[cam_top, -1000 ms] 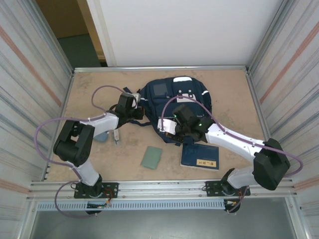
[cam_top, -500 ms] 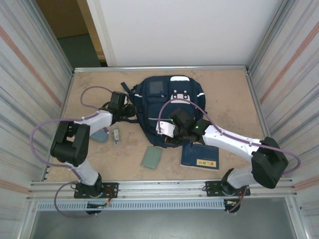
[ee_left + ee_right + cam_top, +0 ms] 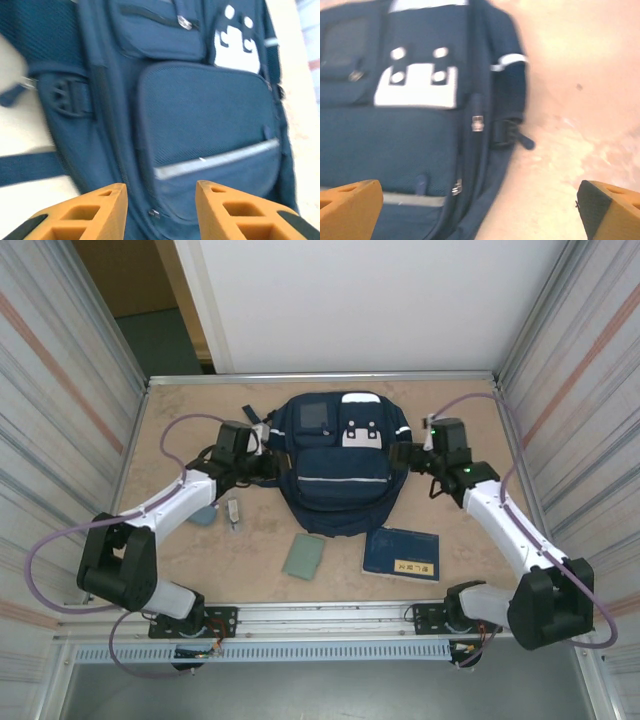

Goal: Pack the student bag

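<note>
Navy fabric lies under both wrist cameras: the bag (image 3: 335, 475) rests flat and front up at the middle of the table (image 3: 250, 570), toward its far side. Its white patch (image 3: 360, 430) and grey panel (image 3: 317, 418) are at the far end, and the striped pocket (image 3: 340, 490) faces the arm bases. Its length runs roughly from near to far, so the two flanks face the two arms.

The left gripper (image 3: 268, 465) sits at the bag's left flank, by the straps. Its orange fingers (image 3: 80, 212) are partly spread with nothing between them, and the bag's front lies beyond them. The right gripper (image 3: 400, 455) is at the right flank, jaws spread very wide and holding nothing, with its fingers (image 3: 350, 202) at the two lower corners of its own view. The bag lies between the two tools, inward from each, and neither arm looks clearly nearer.

The loose things lie on the near side. The book (image 3: 400, 553) is just beside the bag's near right edge, on the right arm's side. A green sheet (image 3: 303, 556) lies close to the near edge, about midway between the arms.

No open mouth can be seen on the bag, and the zip pulls (image 3: 185, 22) look drawn shut, though the blur leaves that unsure. The likely next step is finding an opening, which would bring each gripper inward across its own flank. The book would then have to travel away from the bases, along the bag's length
</note>
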`<state>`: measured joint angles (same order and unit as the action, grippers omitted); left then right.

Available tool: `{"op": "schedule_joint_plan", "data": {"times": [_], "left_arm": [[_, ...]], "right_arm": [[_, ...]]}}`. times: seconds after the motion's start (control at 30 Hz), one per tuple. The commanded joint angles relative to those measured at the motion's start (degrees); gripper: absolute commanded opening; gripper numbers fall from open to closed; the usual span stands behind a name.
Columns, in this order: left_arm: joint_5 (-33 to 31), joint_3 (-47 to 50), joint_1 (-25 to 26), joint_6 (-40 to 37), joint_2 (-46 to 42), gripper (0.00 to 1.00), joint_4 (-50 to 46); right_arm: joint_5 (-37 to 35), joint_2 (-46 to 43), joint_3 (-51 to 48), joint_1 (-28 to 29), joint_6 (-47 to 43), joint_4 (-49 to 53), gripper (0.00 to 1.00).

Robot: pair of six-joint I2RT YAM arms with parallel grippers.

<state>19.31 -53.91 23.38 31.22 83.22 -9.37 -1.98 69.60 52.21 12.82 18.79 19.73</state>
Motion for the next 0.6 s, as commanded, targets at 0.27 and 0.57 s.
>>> {"op": "schedule_joint_plan", "data": {"times": [0.27,0.57], "left_arm": [[-0.24,-8.33,5.79,6.06,10.96,0.41,-10.67],[2.31,-12.26,6.53,6.45,17.95,0.41,-9.53]], "right_arm": [[17.98,14.32,3.94,-0.77,7.69,4.74,0.68],[18.65,26.62,10.53,3.13,6.71,5.56,0.56]]}}
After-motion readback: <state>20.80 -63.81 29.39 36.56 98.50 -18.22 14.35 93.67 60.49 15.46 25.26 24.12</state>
